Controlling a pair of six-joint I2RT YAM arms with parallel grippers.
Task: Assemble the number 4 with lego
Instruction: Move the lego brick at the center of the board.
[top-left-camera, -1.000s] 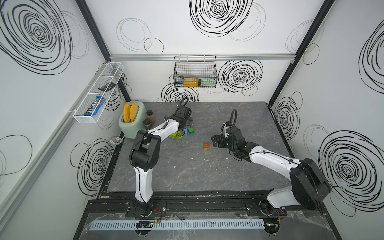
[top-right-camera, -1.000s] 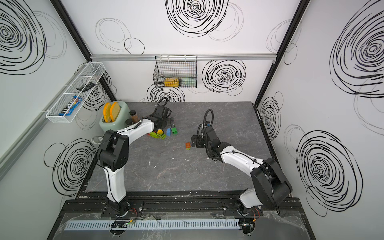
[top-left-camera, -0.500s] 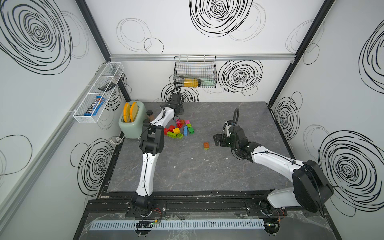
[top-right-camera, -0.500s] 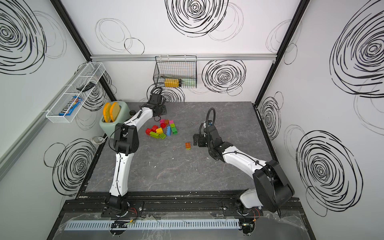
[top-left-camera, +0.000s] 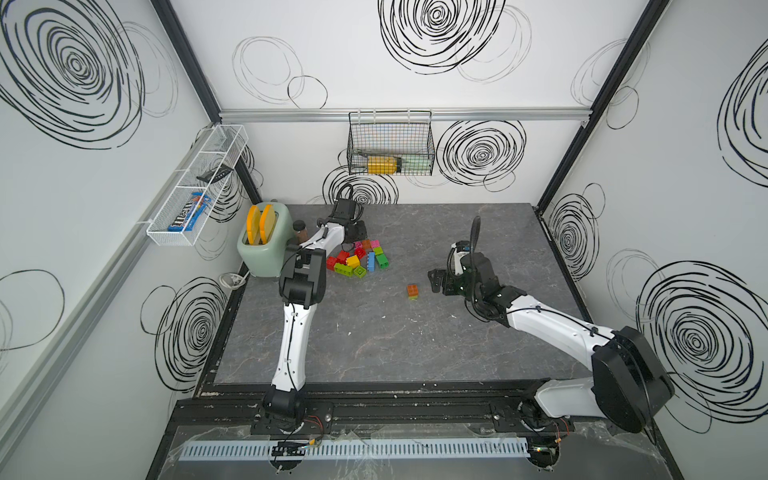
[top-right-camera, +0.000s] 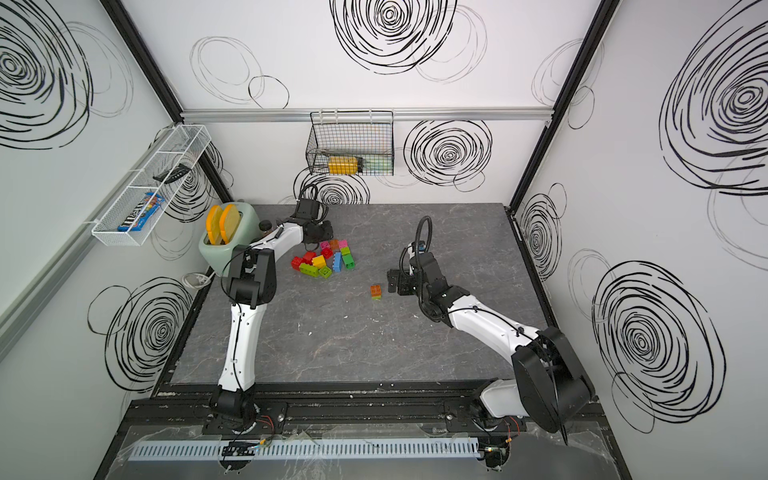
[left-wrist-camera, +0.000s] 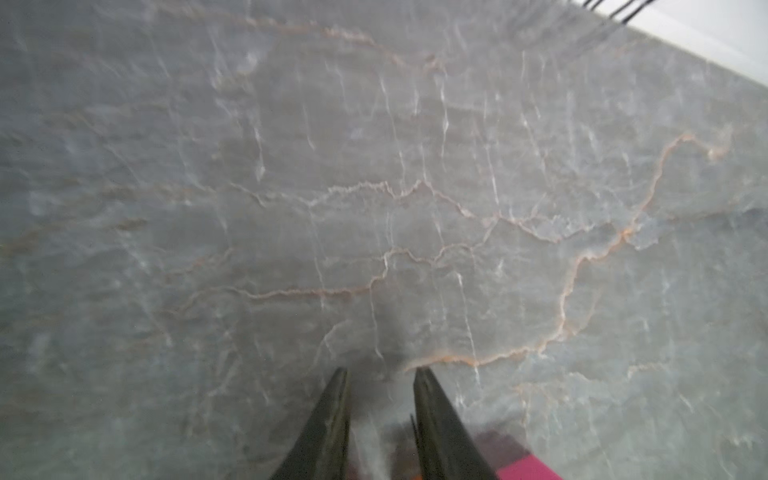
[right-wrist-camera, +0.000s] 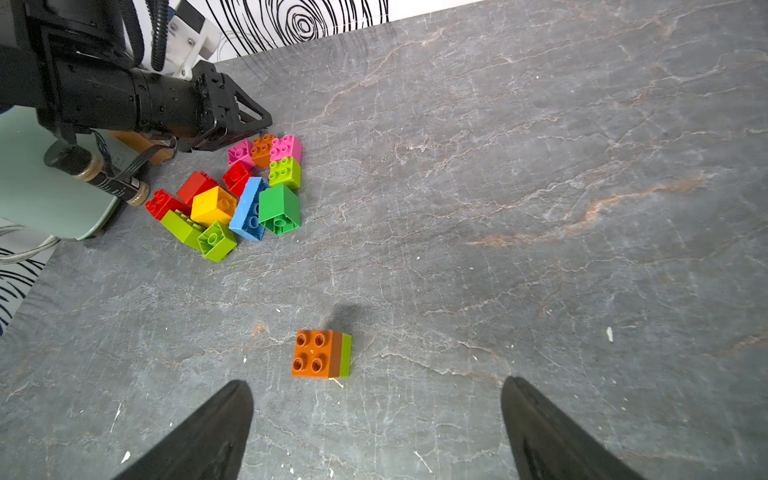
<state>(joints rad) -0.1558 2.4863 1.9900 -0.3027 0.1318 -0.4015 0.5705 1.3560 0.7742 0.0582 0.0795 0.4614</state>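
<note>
In both top views the left gripper (top-left-camera: 358, 232) (top-right-camera: 322, 231) reaches low over the far edge of the lego pile (top-left-camera: 359, 259) (top-right-camera: 328, 259), with the bricks just beside its tips. The right gripper (top-left-camera: 434, 280) (top-right-camera: 392, 282) hangs well apart from that pile, and the orange-on-lime stack (top-left-camera: 412, 291) (top-right-camera: 376, 291) sits just ahead of its fingers. No figure 4 is laid out, so the task looks barely begun.

In the left wrist view the left gripper (left-wrist-camera: 380, 370) has its jaws drawn close with a narrow gap. Bare table (left-wrist-camera: 415, 166) lies beyond them, and a sliver of pink brick (left-wrist-camera: 528, 471) shows beside one finger.

In the right wrist view the right gripper (right-wrist-camera: 374, 381) stands wide open and empty, with the stack (right-wrist-camera: 318, 353) on the table just ahead. The left gripper (right-wrist-camera: 257, 124) sits against the pile (right-wrist-camera: 241, 195), and the toaster (right-wrist-camera: 41, 187) is close behind it.

The bricks are packed touching and several lie tilted. A pinch on a corner could flick one away or shove its neighbours.

The left wrist picture is blurred and cuts off the finger roots. Still, it shows that the left gripper holds no brick, though the top views show the jaws too small to settle it.
</note>
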